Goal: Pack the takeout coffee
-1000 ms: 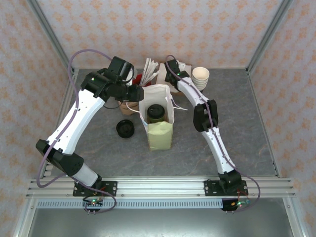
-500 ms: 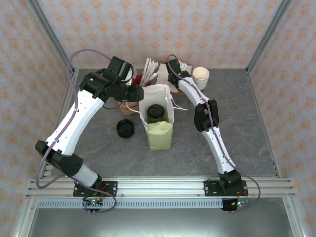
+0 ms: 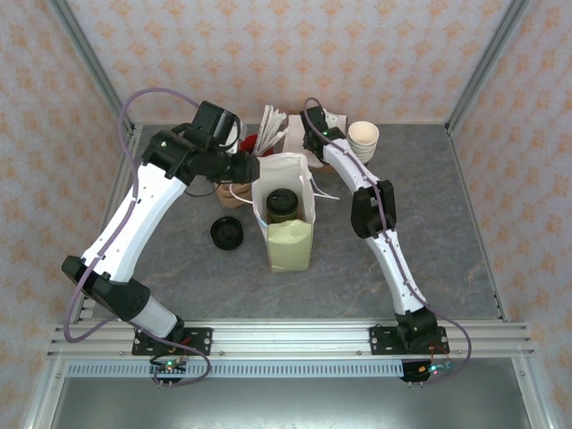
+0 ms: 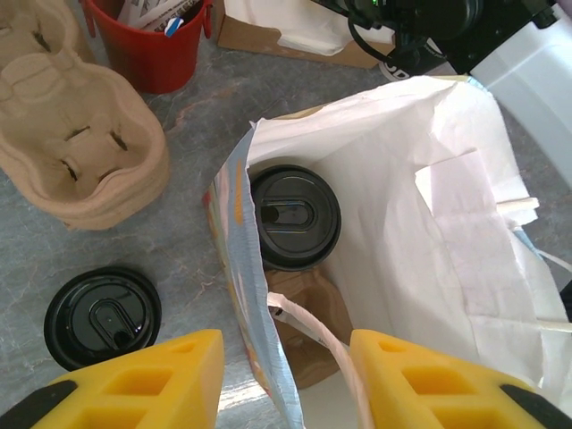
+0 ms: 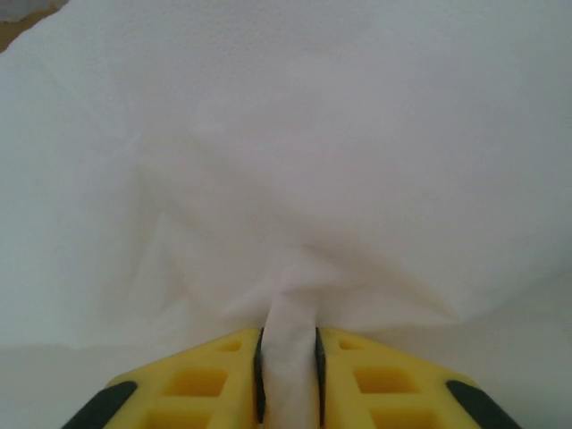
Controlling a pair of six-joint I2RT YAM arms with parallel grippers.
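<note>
Bright, even overhead light, soft faint shadows on the grey marbled bench (image 3: pixel 447 250), top view sharp, small olive-green paper cup with round black plastic lid (image 4: pixel 295 217) dimmer inside the tall white-lined paper bag (image 4: pixel 429 232), plain white paper (image 5: pixel 286 161) washed out, soft, nearly featureless

- paper bag (image 4: pixel 402 206): white paper, matt, creased
- takeout coffee (image 4: pixel 295 216): glossy black plastic lid
- loose lid (image 4: pixel 103 319): glossy black plastic
- cup carrier (image 4: pixel 71 152): rough matt tan pulp
- tub (image 4: pixel 152 54): shiny red plastic
- desk (image 4: pixel 179 241): grey, stone-look, smooth
- napkin (image 5: pixel 286 179): soft white paper, finely textured
</note>
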